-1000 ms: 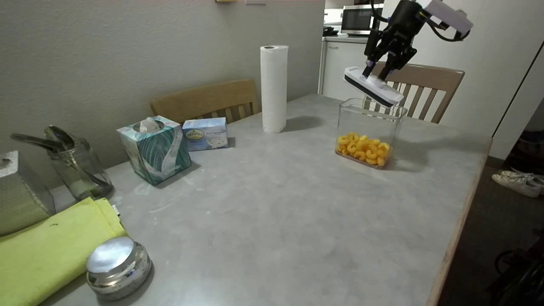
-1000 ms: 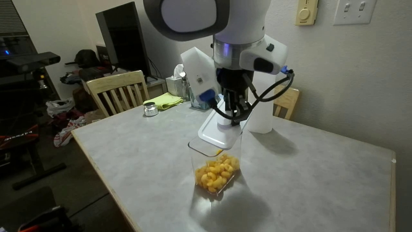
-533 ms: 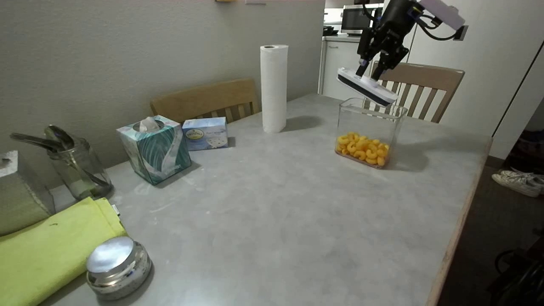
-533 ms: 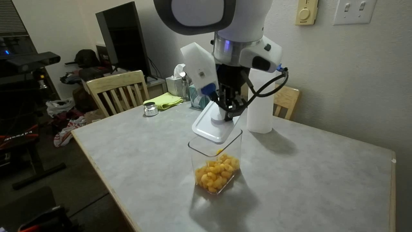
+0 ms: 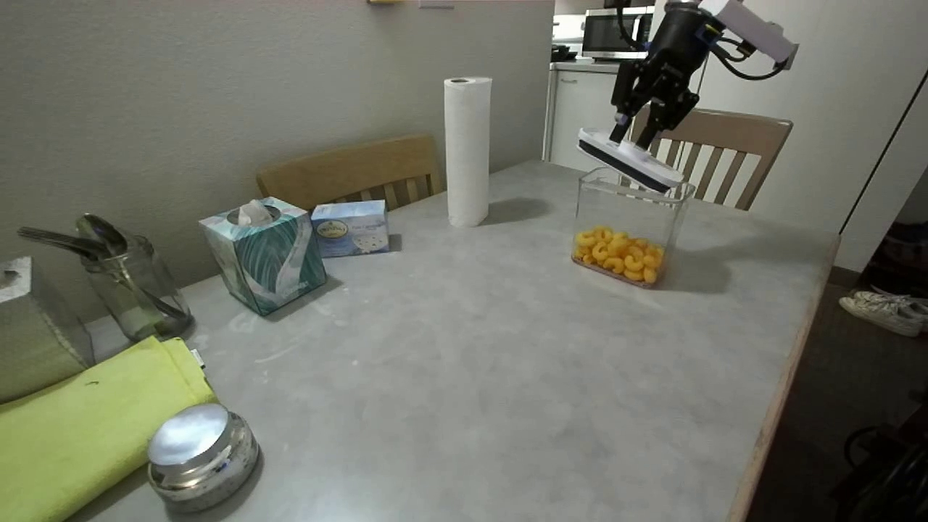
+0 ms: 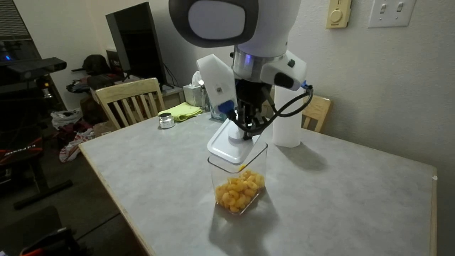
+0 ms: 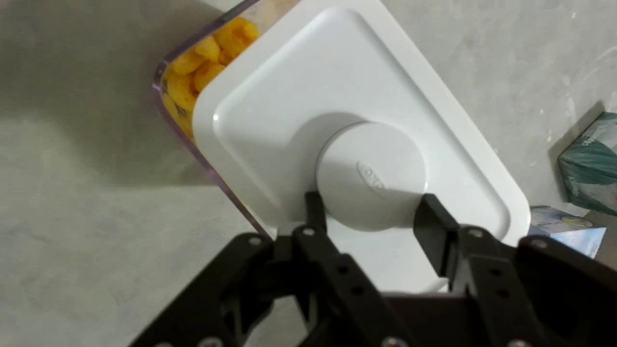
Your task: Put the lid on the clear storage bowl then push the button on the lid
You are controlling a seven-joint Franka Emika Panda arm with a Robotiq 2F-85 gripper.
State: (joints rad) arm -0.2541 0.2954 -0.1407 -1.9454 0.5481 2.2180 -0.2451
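Exterior views both show the grey table [image 5: 464, 377]; in an exterior view a wooden chair [image 5: 725, 130] stands beyond it, and a paper towel roll [image 5: 467, 152] rises left of the clear storage bowl [image 5: 612, 206], which sits upright at the far right. Against half a second ago, the lid [image 5: 632, 159] hangs lower, tilted right end down over the bowl's rim; touching or apart, I cannot tell. My gripper [image 7: 370, 208] has its jaws partway apart, clamped on the sides of the button [image 7: 371, 168].
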